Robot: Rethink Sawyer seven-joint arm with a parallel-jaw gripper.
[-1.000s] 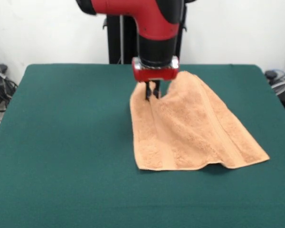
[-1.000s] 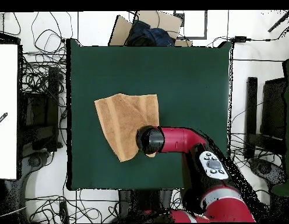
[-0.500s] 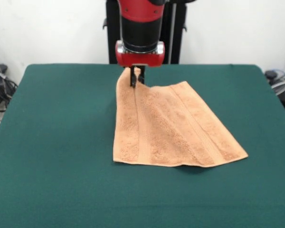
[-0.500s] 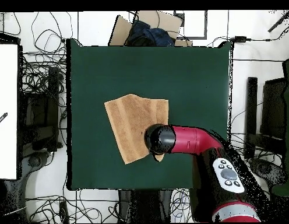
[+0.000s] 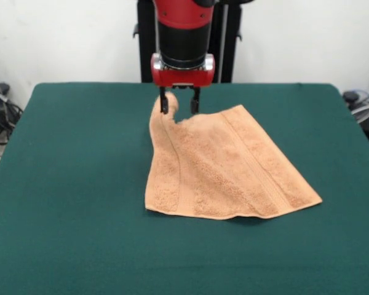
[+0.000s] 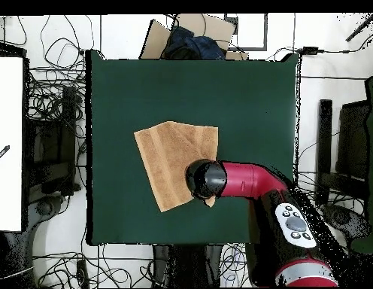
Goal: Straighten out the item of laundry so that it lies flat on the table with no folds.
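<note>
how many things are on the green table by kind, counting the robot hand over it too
towel: 1
hand: 1, open, right above the towel's raised far corner
total: 2

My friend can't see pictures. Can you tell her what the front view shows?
A peach-tan towel lies spread on a dark green table, with its far corner standing up in a little peak. The red and black robot's gripper hangs right above that corner with its fingers apart.
</note>
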